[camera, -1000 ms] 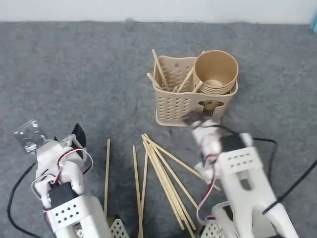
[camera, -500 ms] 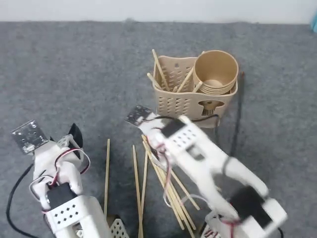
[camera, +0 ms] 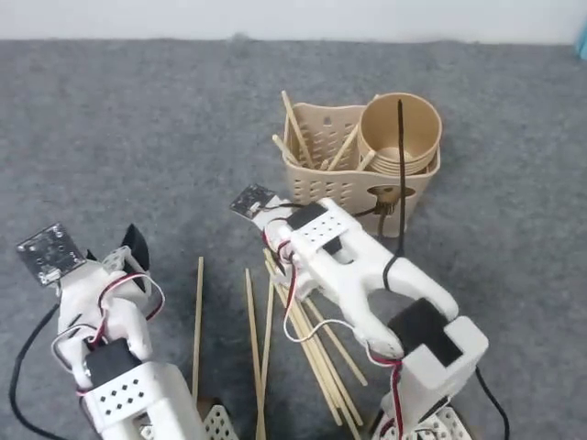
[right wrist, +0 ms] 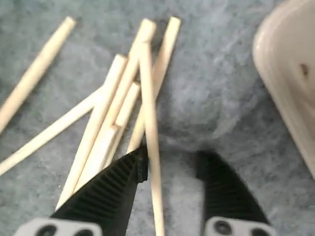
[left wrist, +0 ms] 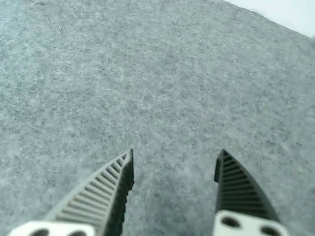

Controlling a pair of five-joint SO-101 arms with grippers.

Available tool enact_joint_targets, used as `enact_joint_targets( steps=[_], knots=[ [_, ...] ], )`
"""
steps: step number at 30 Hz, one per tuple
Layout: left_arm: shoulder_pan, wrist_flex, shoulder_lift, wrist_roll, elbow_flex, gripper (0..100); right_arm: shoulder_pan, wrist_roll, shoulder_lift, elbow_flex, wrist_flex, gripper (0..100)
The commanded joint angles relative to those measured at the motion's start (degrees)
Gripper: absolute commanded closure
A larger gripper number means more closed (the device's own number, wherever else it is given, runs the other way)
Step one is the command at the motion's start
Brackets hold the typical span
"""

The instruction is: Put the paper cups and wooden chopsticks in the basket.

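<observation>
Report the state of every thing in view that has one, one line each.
basket: upright, partly filled.
paper cups: stacked upright in the basket.
chopsticks in the basket: standing on end, leaning.
loose chopsticks: lying flat on the carpet, outside the basket.
left tool: open, over bare carpet.
right tool: open, low over the loose chopsticks, one between its jaws.

Nested paper cups [camera: 417, 124] upright in perforated beige basket [camera: 330, 192]; loose wooden chopsticks [camera: 198, 316] flat beside it.
</observation>
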Motion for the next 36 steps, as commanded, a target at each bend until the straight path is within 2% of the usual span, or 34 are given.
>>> enact_joint_targets(
  steps=[1,7,12,16,20,23,31,36],
  knots=[
    [-0.1,-1.1,0.2,-0.2,-0.7,74,-1.1,0.6,-3.4,-1.7,1.4,99.5],
    [3.1,-1.0,5.5,-0.3,-1.8,75,-1.0,-1.6,-19.6,-1.7,10.8,99.1],
    [3.1,-7.7,21.4,-0.3,-6.2,75,-0.8,-1.5,-35.8,-1.7,16.4,99.1],
    [3.0,-11.6,38.2,-0.3,-13.1,75,-0.8,-1.8,-48.3,-2.0,15.3,99.1],
    [1.7,-12.5,54.1,-0.3,-22.0,75,-0.1,-1.9,-59.5,-1.7,7.3,99.1],
    [1.8,-12.2,60.5,-0.2,-25.8,75,1.9,-1.9,-64.8,-1.7,-2.1,99.1],
    [3.2,-10.5,56.2,-0.9,-23.8,91,7.4,-2.4,-64.3,-1.7,-31.7,99.1],
    [4.7,-10.5,51.7,-4.8,-20.9,93,12.9,-10.9,-59.9,-1.9,-46.4,99.1]
  ],
)
